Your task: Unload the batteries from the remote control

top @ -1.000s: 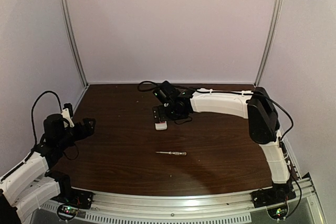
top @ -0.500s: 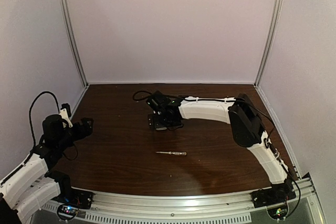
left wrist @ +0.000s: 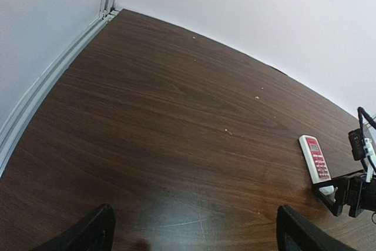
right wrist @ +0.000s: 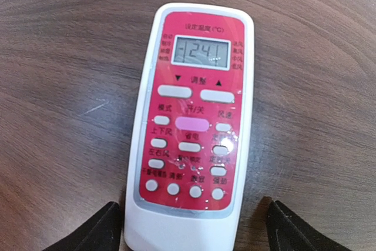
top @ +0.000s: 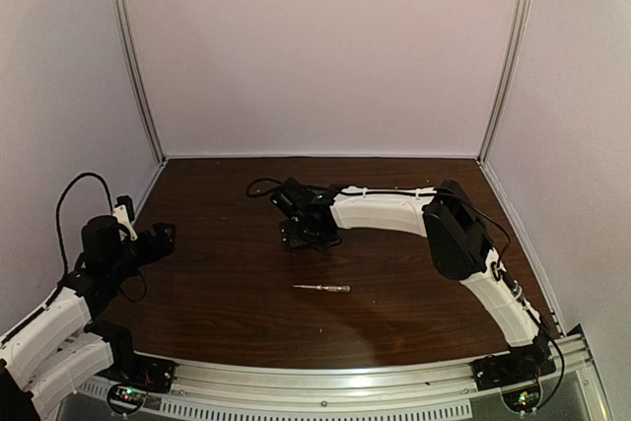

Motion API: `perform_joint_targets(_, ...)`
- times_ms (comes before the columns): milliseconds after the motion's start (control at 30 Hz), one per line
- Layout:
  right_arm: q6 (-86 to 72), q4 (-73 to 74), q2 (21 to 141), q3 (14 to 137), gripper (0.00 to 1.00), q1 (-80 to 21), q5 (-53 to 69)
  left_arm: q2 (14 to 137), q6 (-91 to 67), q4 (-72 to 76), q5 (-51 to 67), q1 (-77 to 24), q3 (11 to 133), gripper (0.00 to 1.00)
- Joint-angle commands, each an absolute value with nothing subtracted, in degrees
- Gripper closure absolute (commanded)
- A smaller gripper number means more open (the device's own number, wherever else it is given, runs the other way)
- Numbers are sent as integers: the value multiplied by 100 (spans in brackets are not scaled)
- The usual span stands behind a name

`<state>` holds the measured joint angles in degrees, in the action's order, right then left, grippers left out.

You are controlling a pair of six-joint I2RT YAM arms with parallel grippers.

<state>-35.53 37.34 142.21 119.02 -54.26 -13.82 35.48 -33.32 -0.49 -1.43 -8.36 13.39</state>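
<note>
The remote control (right wrist: 191, 127) lies face up on the dark wood table, a white handset with a red panel, small buttons and a display reading 24. My right gripper (right wrist: 192, 205) is open, its fingers (right wrist: 108, 227) standing on either side of the remote's near end without closing on it. In the top view the right gripper (top: 304, 232) covers the remote. The left wrist view shows the remote (left wrist: 315, 157) with the right gripper (left wrist: 346, 187) at its end. My left gripper (left wrist: 195, 208) is open and empty at the far left (top: 164, 236). The batteries are hidden.
A thin screwdriver (top: 322, 288) lies on the table in front of the right gripper. A black cable (top: 262, 186) loops behind the right wrist. Walls and a metal rail (left wrist: 53, 74) close off the back and left edges.
My right arm has swung left and come down over the remote, which showed in the top view before and is now covered. The left arm has not moved.
</note>
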Motion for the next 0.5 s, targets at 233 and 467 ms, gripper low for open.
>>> perform_joint_targets(233,-3434,3810,14495,12048,23,-5520,-1568,3758,-3305,243,-220,-861,1288,3)
perform_joint_targets(467,-3446,3706,14632,12101,27,-5520,-1616,3999,-3304,310,-212,-861,1351,3)
